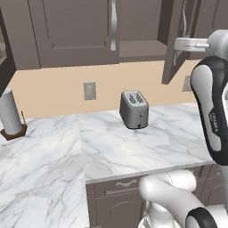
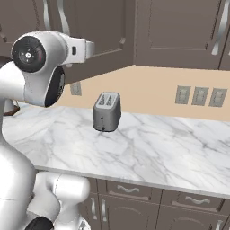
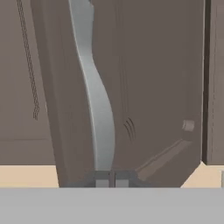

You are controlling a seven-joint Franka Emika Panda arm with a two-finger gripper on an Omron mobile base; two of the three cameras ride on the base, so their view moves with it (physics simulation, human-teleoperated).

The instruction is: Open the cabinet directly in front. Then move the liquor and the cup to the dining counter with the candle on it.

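The cabinet (image 1: 71, 31) hangs on the wall above the worktop (image 1: 133, 147). One cabinet door (image 3: 131, 87) stands swung out, with its long curved silver handle (image 3: 98, 109) right ahead of the gripper (image 3: 111, 180). The gripper's tips are pressed together at the bottom end of the handle. The white arm (image 1: 213, 102) reaches up high from below, and its hand points at the door. A grey toaster (image 1: 133, 109) sits on the worktop.

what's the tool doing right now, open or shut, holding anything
Tool: shut, fingertips together at the lower end of the cabinet door's curved silver handle; whether it grips the handle cannot be told.
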